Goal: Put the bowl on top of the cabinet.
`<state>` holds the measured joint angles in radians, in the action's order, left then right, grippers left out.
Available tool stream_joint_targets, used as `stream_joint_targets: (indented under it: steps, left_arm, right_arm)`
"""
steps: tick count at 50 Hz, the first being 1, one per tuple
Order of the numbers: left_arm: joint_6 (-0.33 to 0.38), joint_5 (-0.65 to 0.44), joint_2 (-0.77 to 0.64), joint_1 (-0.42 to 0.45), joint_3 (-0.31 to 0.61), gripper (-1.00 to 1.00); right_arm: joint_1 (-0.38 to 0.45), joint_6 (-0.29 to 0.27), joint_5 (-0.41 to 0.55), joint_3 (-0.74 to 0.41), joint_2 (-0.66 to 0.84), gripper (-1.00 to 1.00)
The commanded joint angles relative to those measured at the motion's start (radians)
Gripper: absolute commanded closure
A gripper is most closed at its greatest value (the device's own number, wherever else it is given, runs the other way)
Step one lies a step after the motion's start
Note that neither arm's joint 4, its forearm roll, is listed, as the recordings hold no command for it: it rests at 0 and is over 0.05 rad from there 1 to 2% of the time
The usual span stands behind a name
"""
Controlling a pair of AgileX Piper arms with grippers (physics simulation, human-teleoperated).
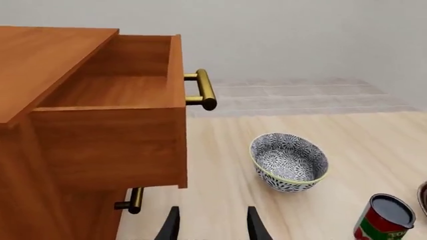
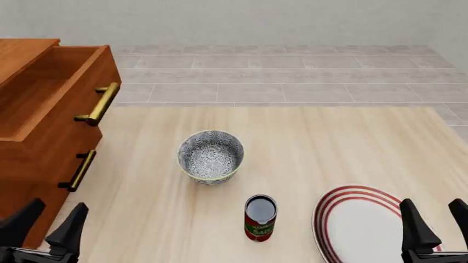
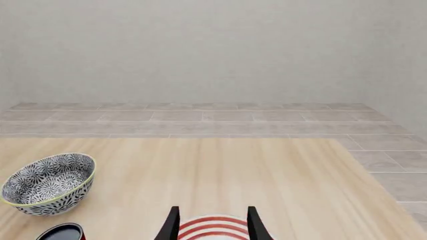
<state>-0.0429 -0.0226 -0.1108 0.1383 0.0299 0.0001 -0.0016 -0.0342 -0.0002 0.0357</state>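
**Bowl on the desk, both sets of fingers apart and empty**

The small round bowl [image 2: 210, 155], white with a dense blue-grey floral pattern and a pale yellowish rim, is seen upright on the pale wooden desk [image 2: 307, 142], near its middle and apart from everything else. The large reddish-brown wooden cabinet [image 2: 44, 142] is placed at the desk's left side; its top drawer [image 2: 51, 93] is pulled out, and brass bar handles [image 2: 98, 104] are seen on the drawer fronts. The drawer's bare interior is shown most fully in the left wrist view, where the lower handle is partly hidden under the drawer.

A red can with a dark top [image 2: 260, 217] is set nearer the arms than the bowl, and a flat white plate with red rings [image 2: 351, 224] lies to its right. In the right wrist view only slivers of plate and can are caught.

The left gripper [image 2: 45, 222] is held low beside the cabinet, fingers spread and empty. The right gripper [image 2: 437, 219] is held over the plate's right edge, fingers likewise spread with nothing between them
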Motion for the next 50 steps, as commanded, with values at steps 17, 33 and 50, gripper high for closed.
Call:
stream_joint_targets:
  steps: [17,33,50]
  left_arm:
    - [-0.068,0.091,-0.201,0.160,0.035,-1.00]
    - [-0.083,0.080,-0.346,0.261,0.165,-1.00]
    - [-0.135,0.072,-0.510,0.351,0.258,-1.00]
  right_arm:
    - [0.000,0.000,0.000,0.000,0.001,-1.00]
    - [0.000,0.000,0.000,0.000,0.000,-1.00]
    - [0.000,0.000,0.000,0.000,0.000,-1.00]
